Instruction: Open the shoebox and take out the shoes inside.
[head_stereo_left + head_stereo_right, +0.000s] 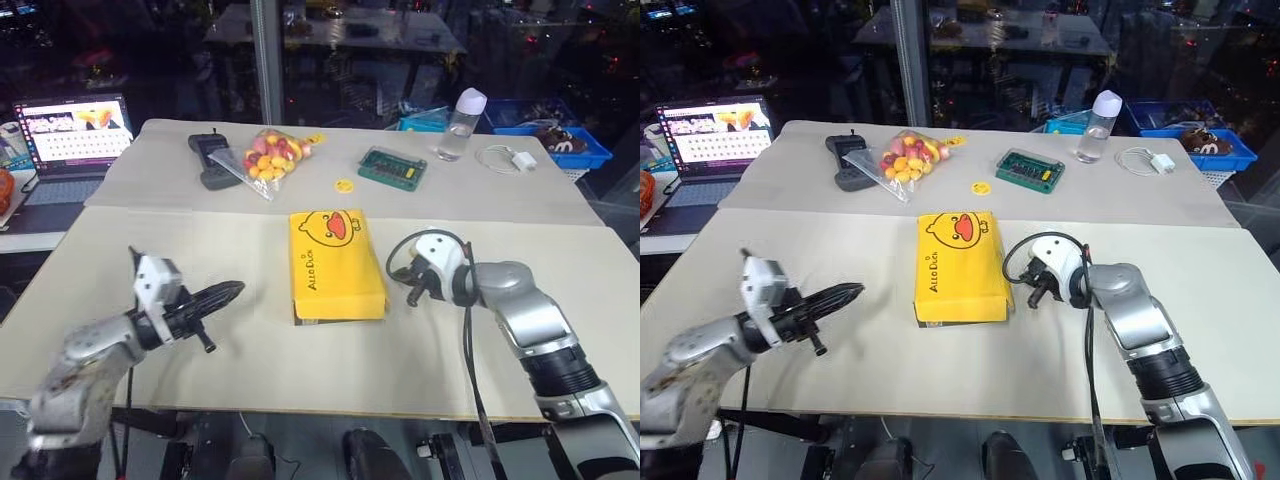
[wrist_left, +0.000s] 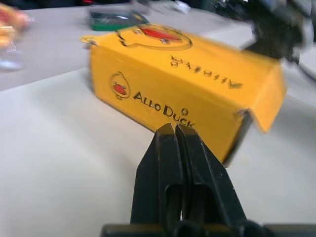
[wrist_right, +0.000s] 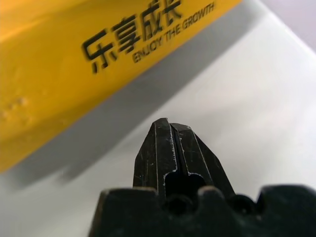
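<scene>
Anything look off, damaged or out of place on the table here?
One thing: the shoebox's near corner gapes in the left wrist view, a yellow flap splaying outward with a dark gap behind it. The box lies flat on the table, lid on top. No spills; nothing else stands out.

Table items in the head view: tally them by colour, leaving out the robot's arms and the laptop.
Yellow: 3, the closed yellow cardboard shoebox and two small yellow round discs
Green: 1, a flat green case
Black: 1, a black handheld device
Clear: 2, a clear plastic bottle and a clear bag of sweets
White: 1, a white charger cable
Total: 8
</scene>
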